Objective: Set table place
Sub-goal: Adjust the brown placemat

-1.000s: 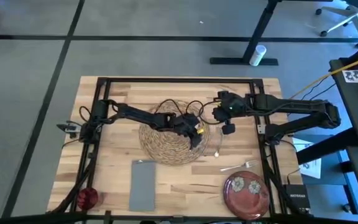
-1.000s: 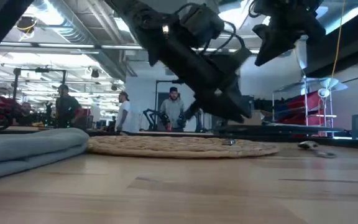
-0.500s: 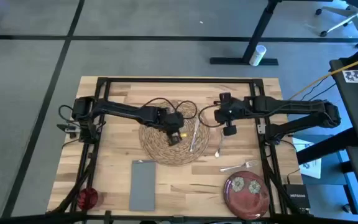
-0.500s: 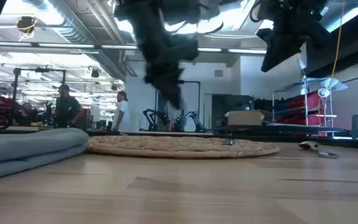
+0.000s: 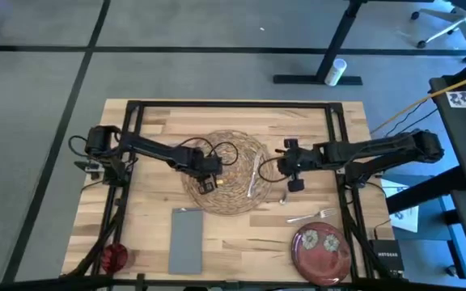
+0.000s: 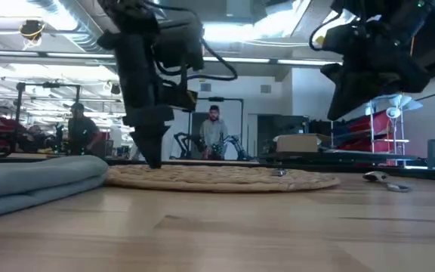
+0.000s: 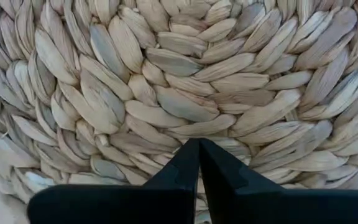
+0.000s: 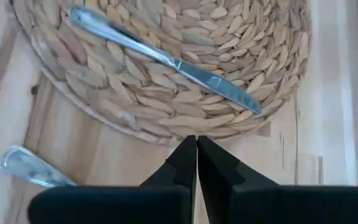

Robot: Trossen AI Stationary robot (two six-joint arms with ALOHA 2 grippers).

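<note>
Straw under the left pincer: the left pincer is clenched on nothing, its two dark fingers pressed together, low over the woven mat, on the mat's left part. I cannot tell if the tips touch the weave.
Right pincer: the right pincer is also clenched and holds nothing. It hangs just beside the right edge of the mat, above bare wood.
Knife: a silver knife lies on the right part of the mat, slanted, with nothing gripping it.
Spoon: a spoon lies on the wood just off the mat's right edge, near the right pincer.
Fork: a fork lies nearer the front, between the mat and the plate.
Plate: the dark red plate with pale flowers sits at the front right corner of the surface, well apart from the mat.
Napkin: the gray napkin lies flat in front of the mat.
Cup: the small red cup stands at the front left corner.
Step in hand: I judge the setting is at an early stage; only the mat is in the middle, and the knife lies where the plate should go.
Next move: probably one pincer must release, go down on the knife and move it aside. The knife is thin and flat, so the fingers must close low on it.
</note>
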